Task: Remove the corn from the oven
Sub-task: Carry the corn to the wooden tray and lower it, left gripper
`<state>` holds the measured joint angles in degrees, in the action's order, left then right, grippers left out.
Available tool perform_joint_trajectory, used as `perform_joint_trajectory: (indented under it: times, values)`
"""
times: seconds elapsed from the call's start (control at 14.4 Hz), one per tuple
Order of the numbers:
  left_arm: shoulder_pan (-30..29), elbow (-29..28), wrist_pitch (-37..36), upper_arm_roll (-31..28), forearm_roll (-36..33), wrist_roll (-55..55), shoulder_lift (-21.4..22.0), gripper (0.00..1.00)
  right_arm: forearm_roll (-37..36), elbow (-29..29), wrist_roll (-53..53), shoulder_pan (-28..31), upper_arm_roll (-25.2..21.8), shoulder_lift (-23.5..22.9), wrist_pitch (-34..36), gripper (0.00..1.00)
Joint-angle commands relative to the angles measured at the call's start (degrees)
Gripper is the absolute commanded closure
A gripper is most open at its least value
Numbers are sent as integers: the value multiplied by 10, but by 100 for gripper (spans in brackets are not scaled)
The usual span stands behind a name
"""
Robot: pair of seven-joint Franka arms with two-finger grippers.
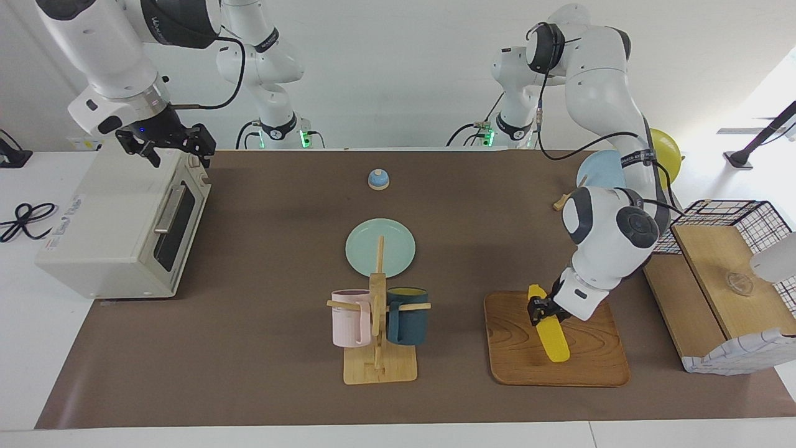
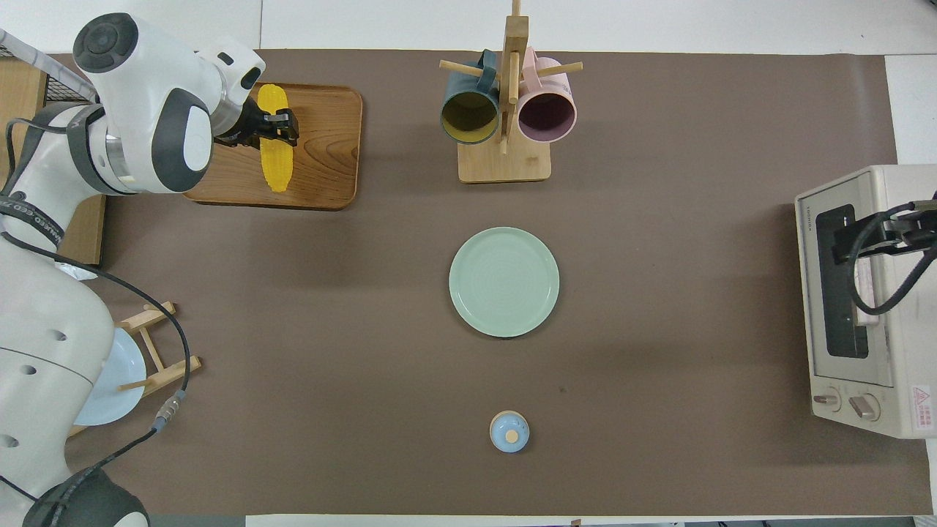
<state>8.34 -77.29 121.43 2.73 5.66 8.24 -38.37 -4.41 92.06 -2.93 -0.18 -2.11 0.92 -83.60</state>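
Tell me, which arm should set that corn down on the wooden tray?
The left. Its gripper is shut on the corn low over the wooden tray; the right gripper waits over the oven.

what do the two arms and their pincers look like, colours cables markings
Both arms have glossy white rounded shells with dark grey joint bands and round dark caps at the joints. Small lettering runs along the dark bands, too small to read. Thin black cables loop along the outside of each arm. The left pincer and the right pincer are small, black and two-fingered; a tiny blue light glows on the right one's wrist.
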Motion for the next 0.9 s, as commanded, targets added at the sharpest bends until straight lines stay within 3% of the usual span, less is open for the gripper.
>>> perform_joint_trajectory:
  times: [0.0, 0.28, 0.49, 0.56, 0.62, 0.83]
  values:
    - [-11, 21, 14, 7, -5, -7, -17, 100, 15, -10, -9, 3, -3, -7, 1, 0]
    - [-8, -11, 67, 5, -8, -8, -14, 100, 15, -3, -8, 2, -3, -3, -13, 0]
    - [-11, -22, 65, 3, -14, -34, -9, 100, 15, -3, -9, 3, -3, -3, -14, 0]
    - [-11, -21, 63, 3, -15, -41, -8, 39, 15, -3, -9, 3, -3, -3, -12, 0]
    - [-11, -20, 58, 3, -16, -44, -8, 0, 16, -3, -9, 3, -3, -2, -10, 0]
    - [-12, -15, 24, 3, -16, -46, 12, 0, 16, -3, -10, 4, -3, -2, -8, 0]
